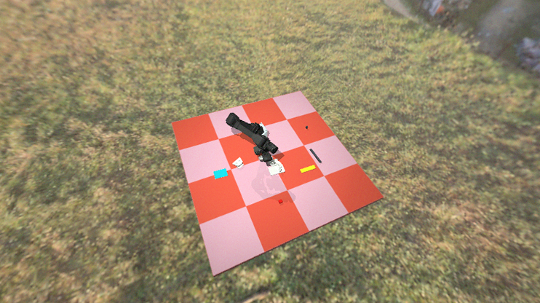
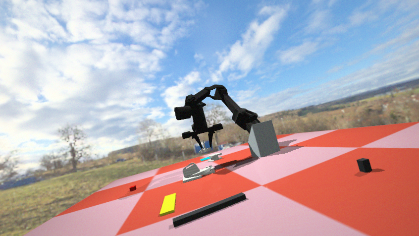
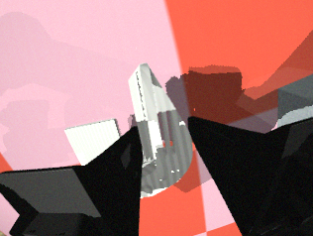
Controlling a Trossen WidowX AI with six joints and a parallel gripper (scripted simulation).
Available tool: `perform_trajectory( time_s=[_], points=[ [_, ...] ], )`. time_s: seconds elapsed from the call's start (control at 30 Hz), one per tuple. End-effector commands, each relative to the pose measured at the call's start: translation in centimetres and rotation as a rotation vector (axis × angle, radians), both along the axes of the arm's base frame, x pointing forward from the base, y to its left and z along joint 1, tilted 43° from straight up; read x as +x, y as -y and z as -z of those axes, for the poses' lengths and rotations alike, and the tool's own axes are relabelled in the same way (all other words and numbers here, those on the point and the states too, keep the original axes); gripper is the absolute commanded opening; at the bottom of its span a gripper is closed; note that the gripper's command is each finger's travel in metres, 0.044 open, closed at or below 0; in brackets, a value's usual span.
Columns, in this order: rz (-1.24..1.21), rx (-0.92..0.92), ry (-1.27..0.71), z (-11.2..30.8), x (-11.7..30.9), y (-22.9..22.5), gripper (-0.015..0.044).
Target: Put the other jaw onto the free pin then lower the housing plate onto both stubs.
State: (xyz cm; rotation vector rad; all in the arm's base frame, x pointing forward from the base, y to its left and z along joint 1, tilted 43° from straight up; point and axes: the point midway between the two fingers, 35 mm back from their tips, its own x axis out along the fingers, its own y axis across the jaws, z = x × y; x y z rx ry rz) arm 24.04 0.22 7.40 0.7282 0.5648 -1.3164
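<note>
My gripper (image 2: pixel 206 147) (image 3: pixel 163 127) is shut on the loose jaw (image 2: pixel 204 150) (image 3: pixel 149 99), a white tapered part with a rounded end. It hangs in the air, above and behind the white base (image 1: pixel 276 171) (image 2: pixel 191 178) in the exterior view. The other jaw (image 2: pixel 206 170) appears to lie on the base, which is partly in shadow; pins and teeth are too small to tell. A smaller white part (image 1: pixel 238 163) (image 2: pixel 216 156), apparently the housing plate, lies apart beside the cyan block.
On the checkered mat lie a cyan block (image 1: pixel 220 173) (image 2: pixel 205 158), a yellow block (image 1: pixel 307 169) (image 2: pixel 167 204), a black bar (image 1: pixel 315 155) (image 2: pixel 209 209), a red cube (image 1: pixel 280 201) (image 2: pixel 132 188) and a small black block (image 1: pixel 306 127) (image 2: pixel 364 165). The arm's grey base (image 2: pixel 263 139) stands behind.
</note>
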Motion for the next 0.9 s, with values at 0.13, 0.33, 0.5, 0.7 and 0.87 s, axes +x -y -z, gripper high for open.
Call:
perform_trajectory(
  time_s=[0.13, 0.33, 0.5, 0.7, 0.87],
  points=[
    [-0.121, -0.027, -0.113, 0.6, -0.2, -0.5, 0.0134],
    [-0.212, -0.048, -0.193, 0.9, -0.4, -0.7, 0.0134],
    [-0.287, -0.066, -0.260, 1.1, -0.5, -1.0, 0.0134],
    [-0.378, -0.087, -0.340, 1.4, -0.7, -1.3, 0.0134],
    [-0.453, -0.105, -0.407, 1.6, -0.8, -1.5, 0.0134]
  ],
)
